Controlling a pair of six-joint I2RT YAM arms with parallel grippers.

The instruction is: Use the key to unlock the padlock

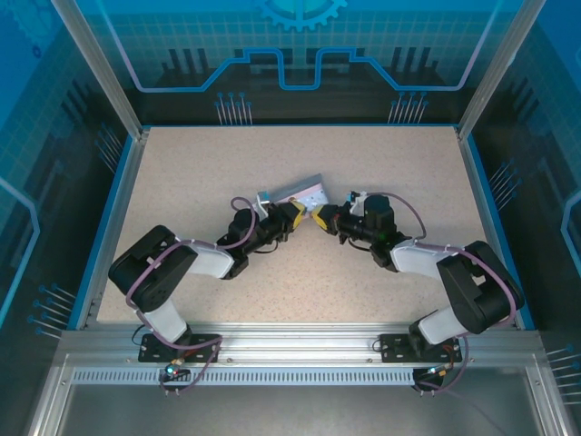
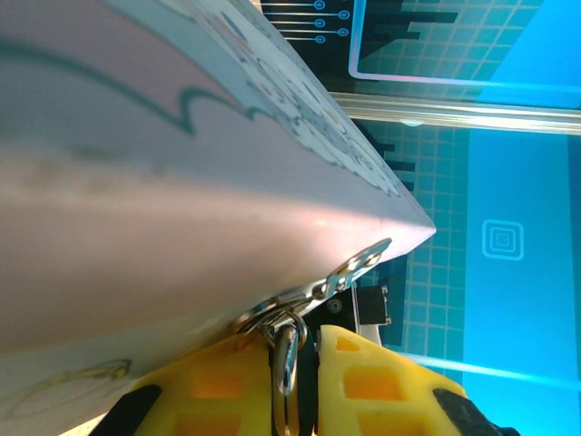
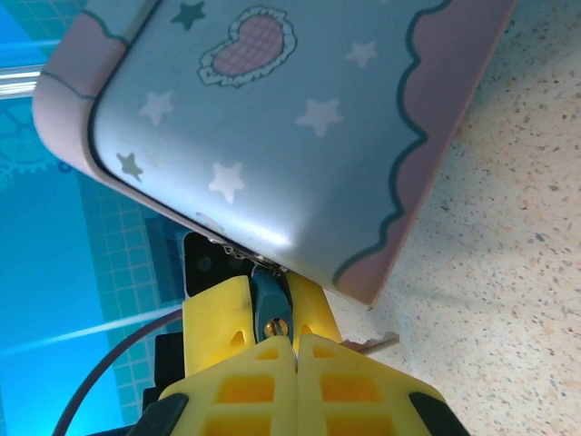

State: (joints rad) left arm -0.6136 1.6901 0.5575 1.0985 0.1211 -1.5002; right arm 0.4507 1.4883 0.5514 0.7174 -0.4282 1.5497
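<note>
Yellow moulded plastic, ribbed with square pockets, forms the jaws of the right gripper (image 3: pixel 296 341). They are pressed together just under the padlock (image 3: pixel 269 302), and whether anything thin sits between them cannot be told. The padlock is a small, stubby body of dull blue-grey metal with a brassy glint at its lower end. It hangs from a silvery hasp (image 2: pixel 356 266) at the edge of the tin box (image 3: pixel 300 136). The left gripper (image 2: pixel 295 354) has the same yellow jaws, pinching the padlock by its blue-grey body in a narrow gap. The tin is smooth, glossy and round-cornered, pale blue with white stars, a checked pink heart and a scalloped lavender border. It is tilted over the speckled beige table (image 3: pixel 517 227), near the table's middle.
</note>
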